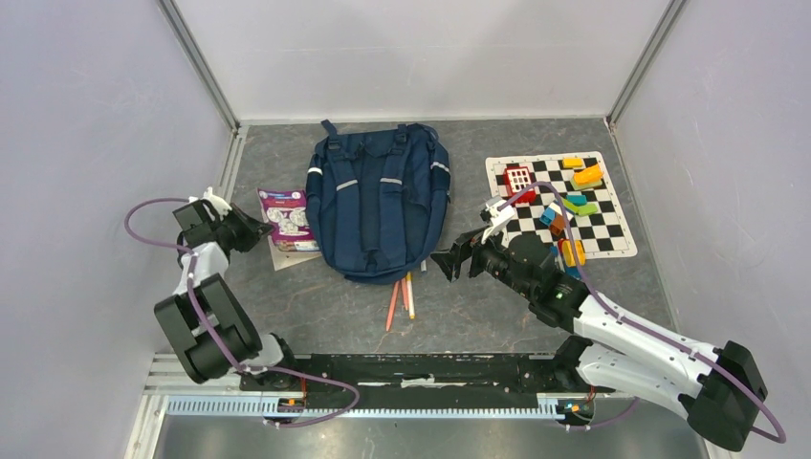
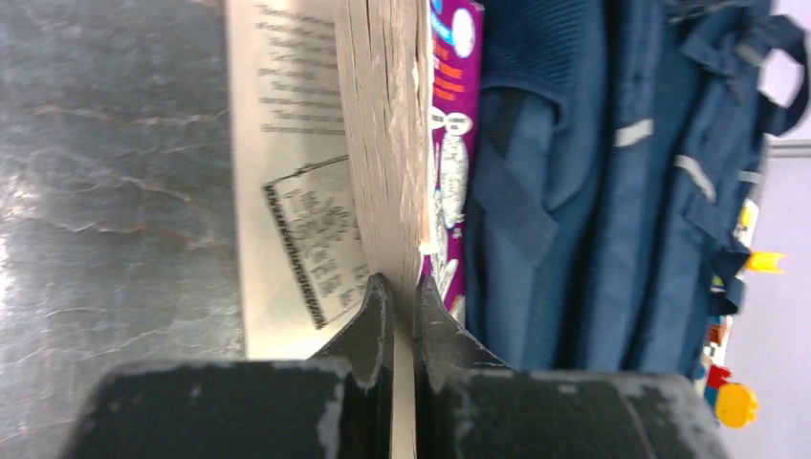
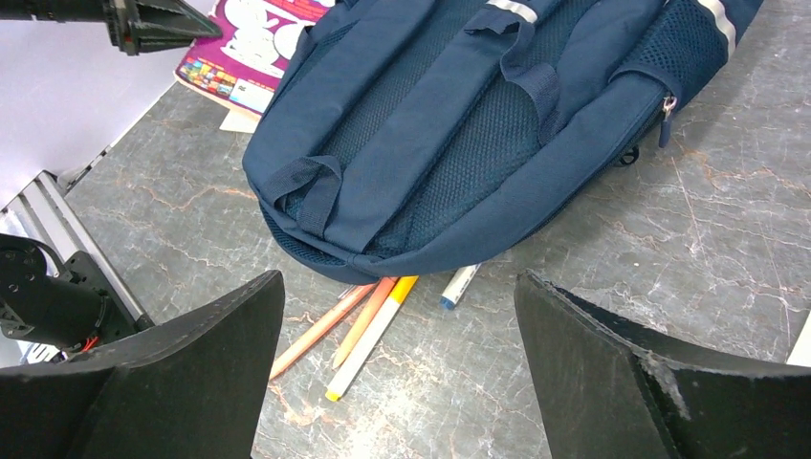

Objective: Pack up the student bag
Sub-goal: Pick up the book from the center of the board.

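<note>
Grey bench [image 1: 478, 316] holds the soft, limp student bag [image 1: 368, 215], probably best gripped at a strap [image 1: 390, 206]; left claw [image 1: 260, 229] clamps the book [image 1: 287, 218], right claw [image 1: 445, 260] apart.

Dark grey marbled surface [image 1: 478, 325] with pale veins, plain whitish back wall [image 1: 421, 48], matching left wall [image 1: 86, 124] and right wall [image 1: 736, 143], metal left corner post [image 1: 201, 62], right corner post [image 1: 646, 57], ribbed aluminium rail [image 1: 430, 407] along the near edge, soft even light
</note>
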Robot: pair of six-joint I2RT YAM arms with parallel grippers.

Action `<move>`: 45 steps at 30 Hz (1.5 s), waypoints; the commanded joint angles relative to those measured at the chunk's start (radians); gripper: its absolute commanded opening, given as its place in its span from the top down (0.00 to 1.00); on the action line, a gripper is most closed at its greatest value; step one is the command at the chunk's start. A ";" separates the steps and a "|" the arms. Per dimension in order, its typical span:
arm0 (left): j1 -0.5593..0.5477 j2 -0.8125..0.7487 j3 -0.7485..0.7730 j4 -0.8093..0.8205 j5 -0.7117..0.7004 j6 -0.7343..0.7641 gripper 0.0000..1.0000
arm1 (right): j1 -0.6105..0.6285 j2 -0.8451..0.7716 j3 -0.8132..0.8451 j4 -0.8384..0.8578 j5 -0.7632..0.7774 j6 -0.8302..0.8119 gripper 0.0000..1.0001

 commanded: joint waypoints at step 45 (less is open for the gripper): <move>-0.631 -0.160 -0.133 0.363 -0.078 -0.321 0.98 | 0.009 0.093 0.018 0.038 0.045 0.035 0.07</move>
